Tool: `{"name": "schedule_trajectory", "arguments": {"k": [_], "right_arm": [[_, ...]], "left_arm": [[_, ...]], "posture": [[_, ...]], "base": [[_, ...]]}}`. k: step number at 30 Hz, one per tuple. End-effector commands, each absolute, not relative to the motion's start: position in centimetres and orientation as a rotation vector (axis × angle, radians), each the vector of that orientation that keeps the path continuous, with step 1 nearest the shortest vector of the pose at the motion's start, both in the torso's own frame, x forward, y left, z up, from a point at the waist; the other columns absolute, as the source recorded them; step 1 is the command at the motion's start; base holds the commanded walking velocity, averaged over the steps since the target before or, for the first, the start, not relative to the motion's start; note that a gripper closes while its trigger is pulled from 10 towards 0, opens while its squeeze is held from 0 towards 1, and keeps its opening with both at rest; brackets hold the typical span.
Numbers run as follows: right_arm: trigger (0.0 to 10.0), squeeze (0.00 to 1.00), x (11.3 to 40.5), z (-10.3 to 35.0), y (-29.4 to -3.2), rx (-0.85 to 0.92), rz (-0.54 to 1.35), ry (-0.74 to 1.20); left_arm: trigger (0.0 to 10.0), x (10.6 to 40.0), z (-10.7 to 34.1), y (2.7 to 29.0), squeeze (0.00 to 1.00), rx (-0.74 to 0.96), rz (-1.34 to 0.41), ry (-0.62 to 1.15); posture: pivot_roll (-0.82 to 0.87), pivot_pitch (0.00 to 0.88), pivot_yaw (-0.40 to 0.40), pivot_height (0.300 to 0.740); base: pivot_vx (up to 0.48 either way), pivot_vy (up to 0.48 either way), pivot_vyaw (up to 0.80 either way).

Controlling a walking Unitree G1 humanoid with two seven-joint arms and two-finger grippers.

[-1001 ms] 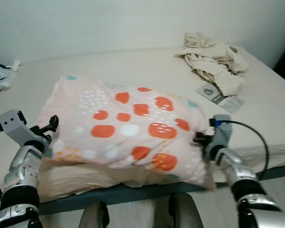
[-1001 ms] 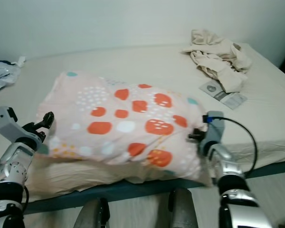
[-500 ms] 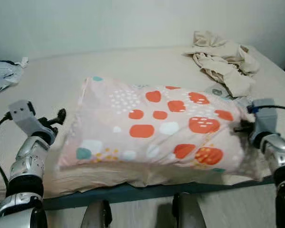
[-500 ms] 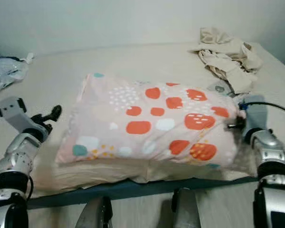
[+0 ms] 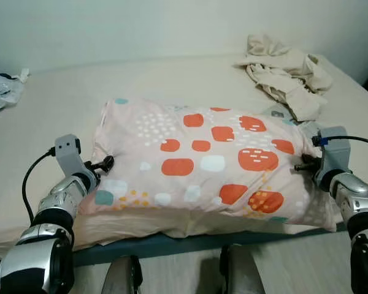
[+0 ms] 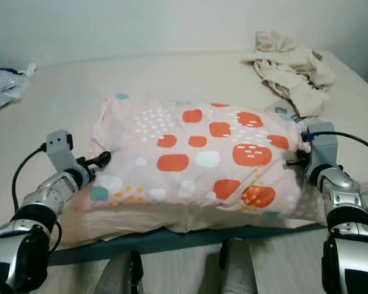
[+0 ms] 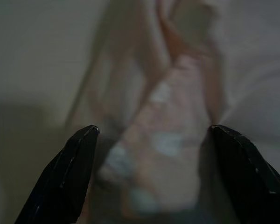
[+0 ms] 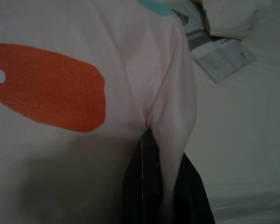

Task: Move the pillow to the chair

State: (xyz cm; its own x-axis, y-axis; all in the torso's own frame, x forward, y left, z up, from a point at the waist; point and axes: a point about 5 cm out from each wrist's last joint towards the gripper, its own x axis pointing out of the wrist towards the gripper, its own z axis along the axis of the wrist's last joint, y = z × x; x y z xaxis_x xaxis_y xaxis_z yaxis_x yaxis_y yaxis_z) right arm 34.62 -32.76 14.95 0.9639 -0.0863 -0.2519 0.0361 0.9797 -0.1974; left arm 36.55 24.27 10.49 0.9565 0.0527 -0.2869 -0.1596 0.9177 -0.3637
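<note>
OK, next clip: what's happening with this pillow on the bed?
The robot stands at the edge of the bed with a hand at each end of the patterned pillow. The right hand is pinched shut on a fold of the pillowcase. The left hand is open, its fingers either side of the other end. The pillow lies on the bed.

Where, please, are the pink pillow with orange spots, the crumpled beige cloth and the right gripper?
pink pillow with orange spots (image 5: 202,162), left eye view, middle of its top.
crumpled beige cloth (image 5: 282,67), left eye view, centre of the heap.
right gripper (image 8: 161,186), right wrist view, between its fingers.
</note>
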Motion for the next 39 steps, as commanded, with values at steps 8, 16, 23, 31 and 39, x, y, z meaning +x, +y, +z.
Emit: {"name": "schedule_trajectory", "arguments": {"k": [8, 16, 23, 31, 39], "right_arm": [[0.0, 0.0, 33.6, 14.4, -33.9, -0.166, -0.084, 0.265], [0.0, 0.0, 33.8, 14.2, -33.5, -0.154, -0.066, 0.257], [0.0, 0.0, 34.2, 14.3, -32.9, -0.142, -0.057, 0.242], [0.0, 0.0, 35.4, 14.0, -29.6, -0.075, 0.001, 0.173], [0.0, 0.0, 36.7, 14.3, -23.3, -0.022, 0.151, 0.074]], "left_arm": [[10.0, 35.7, 8.2, 20.5, 0.86, -0.449, -0.223, 0.464], [9.5, 34.9, 7.9, 16.0, 0.0, -0.567, -0.619, 0.525], [0.0, 36.6, 9.9, 17.2, 0.0, -0.551, -0.437, 0.351], [0.0, 37.5, 11.8, 18.9, 0.0, -0.452, -0.229, 0.137], [0.0, 36.3, 12.9, 20.5, 0.0, -0.487, -0.105, -0.025]], "posture": [[-0.13, 0.257, 0.046, 0.592], [-0.12, 0.243, 0.047, 0.592], [-0.11, 0.218, 0.05, 0.592], [-0.11, 0.167, 0.045, 0.592], [-0.11, 0.125, 0.038, 0.592]], "base": [[0.0, 0.0, 0.0], [0.0, 0.0, 0.0], [0.0, 0.0, 0.0], [0.0, 0.0, 0.0], [0.0, 0.0, 0.0]]}}
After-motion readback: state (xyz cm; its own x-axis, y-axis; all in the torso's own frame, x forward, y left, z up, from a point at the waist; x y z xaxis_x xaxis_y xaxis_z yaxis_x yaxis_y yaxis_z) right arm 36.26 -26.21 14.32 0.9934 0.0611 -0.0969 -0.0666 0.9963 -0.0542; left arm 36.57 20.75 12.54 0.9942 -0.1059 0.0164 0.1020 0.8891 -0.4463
